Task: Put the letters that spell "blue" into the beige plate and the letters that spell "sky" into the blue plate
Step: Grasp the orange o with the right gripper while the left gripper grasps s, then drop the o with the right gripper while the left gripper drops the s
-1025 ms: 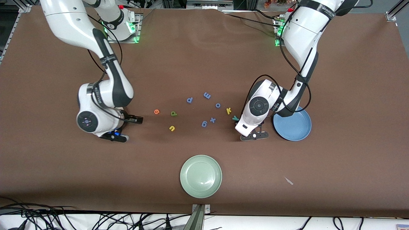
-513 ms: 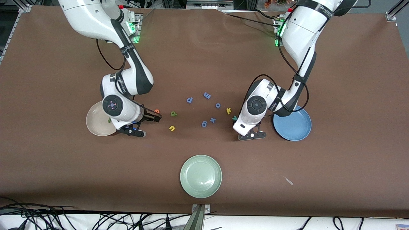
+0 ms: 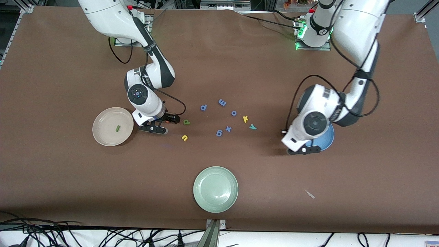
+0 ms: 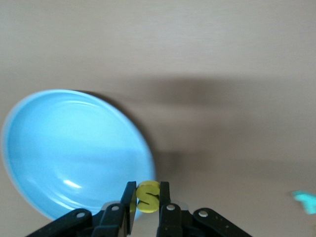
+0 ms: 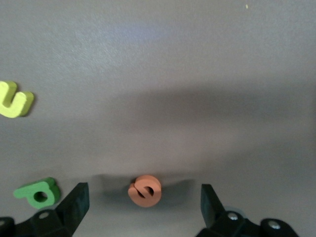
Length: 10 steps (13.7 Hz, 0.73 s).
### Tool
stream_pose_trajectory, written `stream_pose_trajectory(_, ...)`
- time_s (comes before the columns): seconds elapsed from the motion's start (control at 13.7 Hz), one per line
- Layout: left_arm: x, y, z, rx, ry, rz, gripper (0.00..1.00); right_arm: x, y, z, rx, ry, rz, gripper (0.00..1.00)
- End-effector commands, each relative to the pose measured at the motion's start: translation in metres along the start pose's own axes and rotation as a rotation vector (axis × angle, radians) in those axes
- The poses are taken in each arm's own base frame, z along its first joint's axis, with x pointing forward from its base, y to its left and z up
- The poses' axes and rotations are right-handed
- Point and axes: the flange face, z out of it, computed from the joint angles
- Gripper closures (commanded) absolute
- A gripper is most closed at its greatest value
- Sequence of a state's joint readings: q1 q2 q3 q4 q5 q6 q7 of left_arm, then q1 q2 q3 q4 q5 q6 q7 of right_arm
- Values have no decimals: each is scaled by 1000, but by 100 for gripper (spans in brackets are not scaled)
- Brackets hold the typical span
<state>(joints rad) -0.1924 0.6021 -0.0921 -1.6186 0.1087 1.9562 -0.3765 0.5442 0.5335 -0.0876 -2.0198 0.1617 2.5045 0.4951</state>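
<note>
Dark green bar-shaped foam l (image 3: 117,128) in round cream-beige plate (image 3: 103,135); yellow foam k (image 3: 245,119) beside teal-green foam y (image 3: 252,127) on tabletop (image 3: 219,61).

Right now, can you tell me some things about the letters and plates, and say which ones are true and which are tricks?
1. The left gripper pinches the yellow s. True.
2. The beige plate holds nothing. False: the dark green l lies in it.
3. The right gripper has its fingers wide open around the orange e. True.
4. The yellow u is in the pale green plate. False: it lies on the table.
5. The yellow s already lies in the blue plate. False: it is held at the plate's edge.
</note>
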Motion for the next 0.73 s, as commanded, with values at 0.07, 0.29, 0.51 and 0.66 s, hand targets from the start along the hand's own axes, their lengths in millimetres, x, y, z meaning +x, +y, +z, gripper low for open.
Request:
stream_pose_trajectory(0.07, -1, -20, 18, -11, -46, 43, 0, -9, 2, 0, -1, -3, 3, 13)
stream_pose_trajectory(0.29, -6, 2, 1, -48, -27, 49, 0, -9, 2, 0, 2, -5, 11, 38)
stream_pose_trajectory(0.51, -29, 70, -4, -101, -33, -118, 0, -7, 2, 1, 2, -3, 14, 65)
stream_pose_trajectory(0.66, -38, 99, 11, -89, -46, -292, 0, -6, 1, -1, 5, -1, 15, 84)
